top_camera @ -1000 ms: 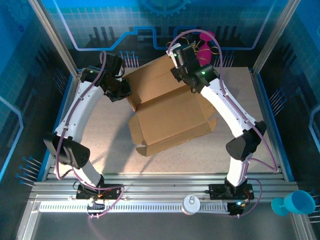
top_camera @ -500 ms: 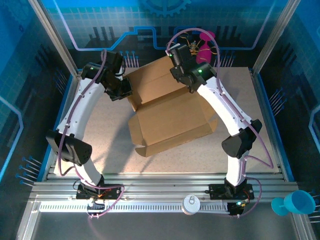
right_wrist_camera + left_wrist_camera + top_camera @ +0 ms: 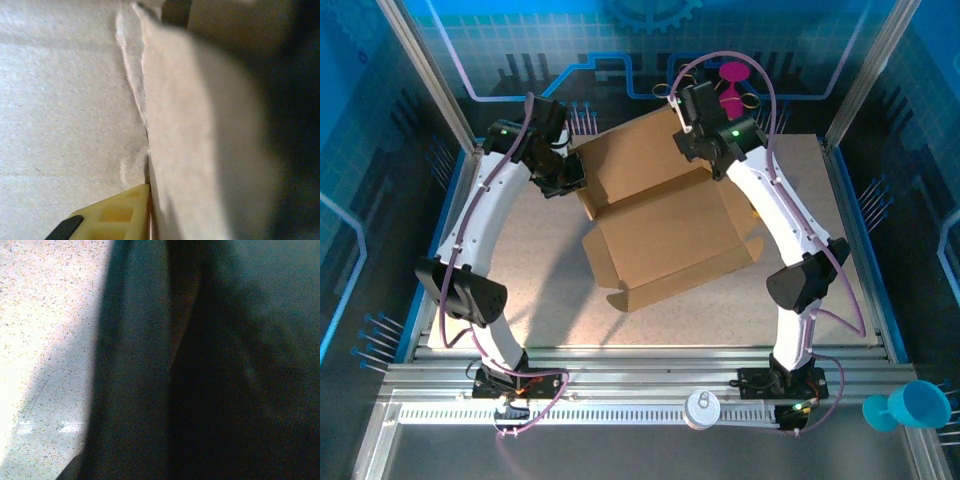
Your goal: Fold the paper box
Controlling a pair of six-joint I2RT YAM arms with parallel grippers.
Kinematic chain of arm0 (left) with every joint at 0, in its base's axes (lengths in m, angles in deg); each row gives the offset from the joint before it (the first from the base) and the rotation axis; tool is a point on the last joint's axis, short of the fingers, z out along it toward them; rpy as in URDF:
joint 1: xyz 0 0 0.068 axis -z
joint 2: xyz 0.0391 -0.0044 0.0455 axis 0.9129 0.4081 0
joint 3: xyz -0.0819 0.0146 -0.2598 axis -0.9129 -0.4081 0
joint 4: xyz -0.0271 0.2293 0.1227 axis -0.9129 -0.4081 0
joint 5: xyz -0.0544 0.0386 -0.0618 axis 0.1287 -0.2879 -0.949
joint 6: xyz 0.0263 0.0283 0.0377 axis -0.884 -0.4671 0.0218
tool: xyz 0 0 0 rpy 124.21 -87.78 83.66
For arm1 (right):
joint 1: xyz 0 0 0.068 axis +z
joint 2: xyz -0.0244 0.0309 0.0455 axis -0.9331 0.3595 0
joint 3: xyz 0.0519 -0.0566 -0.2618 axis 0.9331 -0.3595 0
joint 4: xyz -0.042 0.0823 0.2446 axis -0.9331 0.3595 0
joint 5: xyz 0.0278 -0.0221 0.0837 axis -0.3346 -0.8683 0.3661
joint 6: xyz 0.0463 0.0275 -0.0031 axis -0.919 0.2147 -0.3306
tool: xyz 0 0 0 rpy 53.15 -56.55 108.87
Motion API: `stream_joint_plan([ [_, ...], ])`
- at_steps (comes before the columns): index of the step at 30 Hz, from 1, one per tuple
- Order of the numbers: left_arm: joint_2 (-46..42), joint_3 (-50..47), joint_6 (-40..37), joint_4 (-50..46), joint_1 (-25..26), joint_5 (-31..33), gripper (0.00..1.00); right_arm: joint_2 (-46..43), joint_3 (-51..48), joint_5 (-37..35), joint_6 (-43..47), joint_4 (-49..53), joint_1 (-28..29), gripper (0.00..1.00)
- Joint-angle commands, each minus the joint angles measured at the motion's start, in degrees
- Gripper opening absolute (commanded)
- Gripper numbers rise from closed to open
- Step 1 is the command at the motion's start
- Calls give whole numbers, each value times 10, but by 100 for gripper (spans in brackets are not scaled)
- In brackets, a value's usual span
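The paper box [image 3: 665, 235] is plain brown cardboard, half raised in the middle of the table, with its front panel lying flat and its back panel tilted up. My left gripper [image 3: 565, 180] sits at the back panel's left edge, shut on that edge. In the left wrist view the cardboard [image 3: 185, 305] is a dark, close blur. My right gripper [image 3: 692, 135] is at the box's back right corner. In the right wrist view a yellow finger [image 3: 115, 215] lies against an upright flap [image 3: 200, 140]. The other finger is hidden behind that flap.
A pink object [image 3: 732, 85] stands behind the right arm at the back wall. A tin can [image 3: 702, 408] rests on the front rail and a blue cup [image 3: 910, 405] lies outside the frame at the right. Speckled table [image 3: 540, 290] shows left of the box.
The right gripper has moved slightly to the right along the box's rear corner. The box has slid slightly right. The left gripper has stayed at the box's left edge.
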Motion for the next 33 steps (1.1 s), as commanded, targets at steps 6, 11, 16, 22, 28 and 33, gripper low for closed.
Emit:
stream_joint_plan([
  [6, -3, 24, -2, -6, -2, -25, 0, 21, 21, 2, -4, 18, -14, 21],
  [11, -3, 24, -2, -6, -2, -27, 0, 26, 32, -9, 2, 9, -18, 6],
  [16, -1, 27, -1, -8, -2, -26, 0, 37, 47, -67, -6, 26, -13, 0],
  [22, 5, 32, 0, -7, -2, -27, 0, 33, 36, -88, -17, 33, -10, 0],
  [28, 15, 43, 1, -10, -3, -31, 0, 7, 32, -3, -19, 24, -11, 17],
  [33, 20, 45, 0, -14, -3, -30, 0, -9, 69, 87, -25, 27, -19, 45],
])
